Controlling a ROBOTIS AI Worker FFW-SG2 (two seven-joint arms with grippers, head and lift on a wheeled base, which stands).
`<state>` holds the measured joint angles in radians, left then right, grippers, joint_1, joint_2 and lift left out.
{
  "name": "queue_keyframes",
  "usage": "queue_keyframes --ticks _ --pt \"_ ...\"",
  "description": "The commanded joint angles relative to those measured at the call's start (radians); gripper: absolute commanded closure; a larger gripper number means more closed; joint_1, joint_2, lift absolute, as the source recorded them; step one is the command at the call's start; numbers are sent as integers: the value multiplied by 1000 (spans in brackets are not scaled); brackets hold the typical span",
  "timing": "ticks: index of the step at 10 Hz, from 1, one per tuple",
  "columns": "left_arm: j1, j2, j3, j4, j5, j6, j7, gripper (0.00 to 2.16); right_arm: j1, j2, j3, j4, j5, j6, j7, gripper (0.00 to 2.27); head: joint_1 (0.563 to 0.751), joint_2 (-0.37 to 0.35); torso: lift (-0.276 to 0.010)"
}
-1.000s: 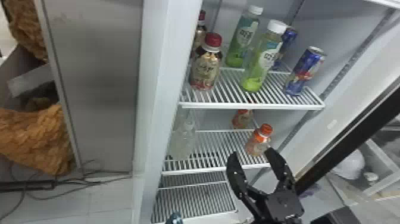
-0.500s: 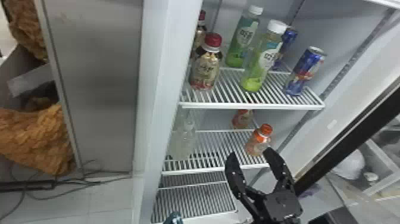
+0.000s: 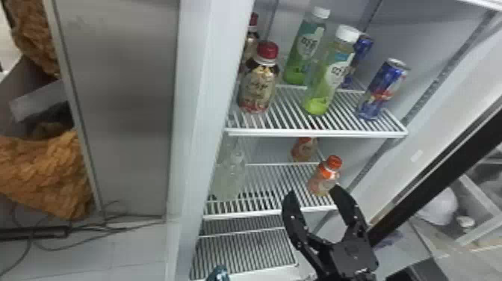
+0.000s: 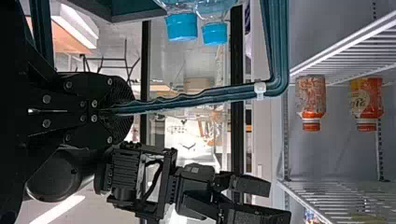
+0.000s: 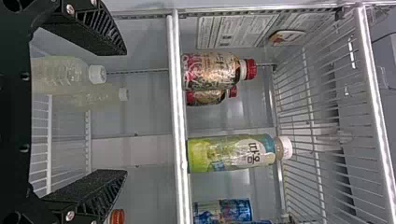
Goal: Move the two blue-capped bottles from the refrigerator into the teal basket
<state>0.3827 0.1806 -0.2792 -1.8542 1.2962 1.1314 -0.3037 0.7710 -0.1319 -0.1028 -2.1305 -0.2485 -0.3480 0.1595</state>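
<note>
In the refrigerator (image 3: 207,74), two bottles (image 3: 258,87) stood at the left of the upper shelf (image 3: 317,132), one behind the other; a middle pair (image 3: 323,86) stood front and back; two cans (image 3: 381,90) stood likewise at the right; on the shelf below (image 3: 269,213), a left-hand pair (image 3: 228,177) and a right-hand pair (image 3: 321,183) stood apart; the task's two bottles (image 4: 182,27) stood side by side in the basket (image 4: 135,7).

The left gripper (image 4: 126,110) is pinching the rim of the teal basket (image 4: 196,97), and two blue-capped bottles (image 4: 182,28) stand inside. With the refrigerator (image 4: 327,154) at twelve o'clock, the right gripper (image 3: 313,190) is around two o'clock from it.
</note>
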Motion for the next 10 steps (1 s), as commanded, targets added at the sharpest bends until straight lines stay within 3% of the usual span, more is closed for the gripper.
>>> queue_keyframes --ticks 1,10 --pt "0 0 0 0 0 0 0 1136 2 0 0 -1 0 4 0 108 695 -350 -141" --pt "8 -3 2 0 2 0 0 1136 9 0 -2 -6 -3 7 -5 108 695 -350 -141"
